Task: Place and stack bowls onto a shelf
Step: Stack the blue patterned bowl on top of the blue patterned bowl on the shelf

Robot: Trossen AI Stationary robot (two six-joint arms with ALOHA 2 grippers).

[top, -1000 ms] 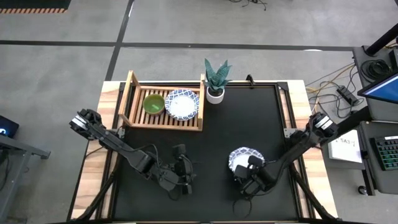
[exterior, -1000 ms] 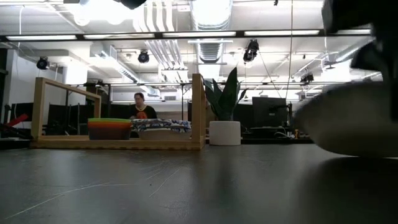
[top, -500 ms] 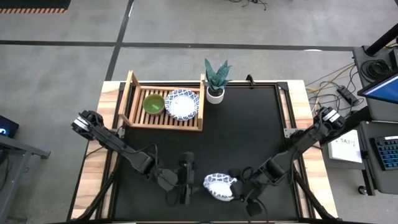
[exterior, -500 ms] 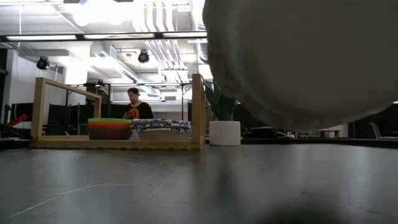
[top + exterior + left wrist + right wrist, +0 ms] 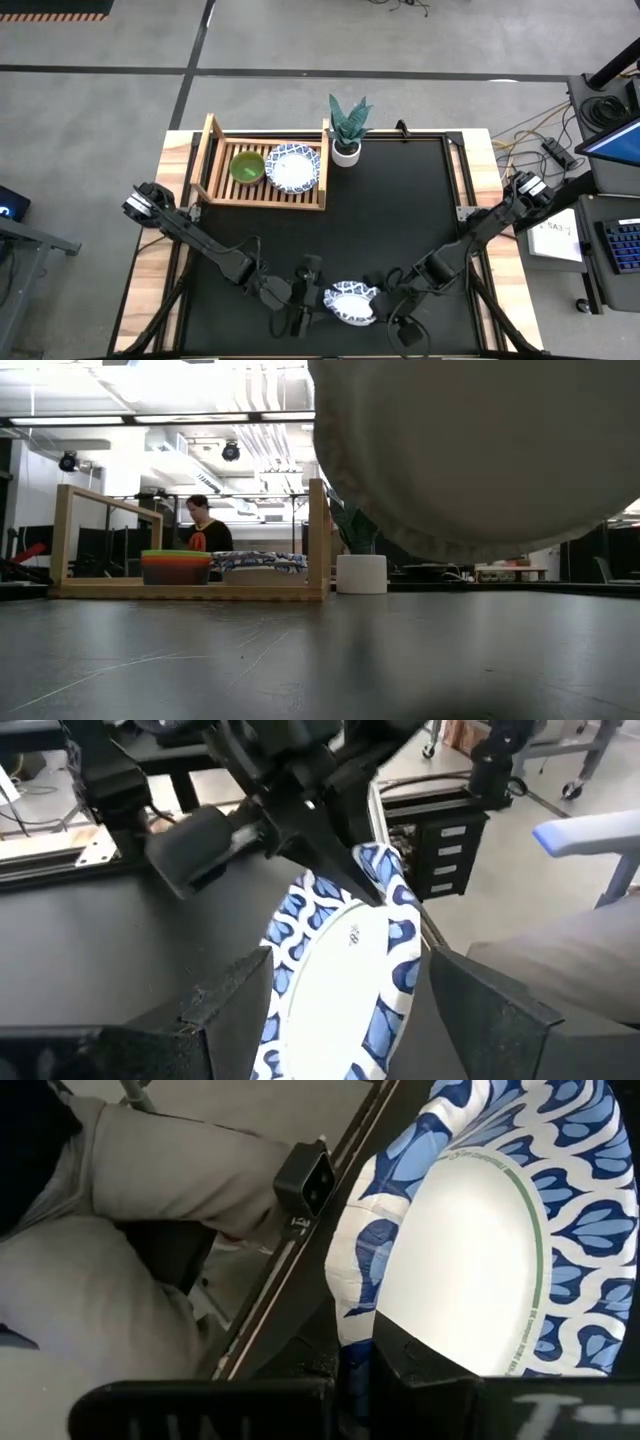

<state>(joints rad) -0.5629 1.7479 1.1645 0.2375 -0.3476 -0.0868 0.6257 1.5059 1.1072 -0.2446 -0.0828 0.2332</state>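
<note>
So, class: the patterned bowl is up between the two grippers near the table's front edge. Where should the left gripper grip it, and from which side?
Grip the patterned bowl by its thin blue rim on the side facing the left gripper. The right gripper already pinches the opposite rim, and in the left wrist view the bowl sits tilted between the open fingers, rim edge toward them. Its wall is likely too wide to span.

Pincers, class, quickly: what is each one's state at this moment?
Left pincer: open, its fingers either side of the white patterned bowl.
Right pincer: shut on the same bowl's rim.
</note>
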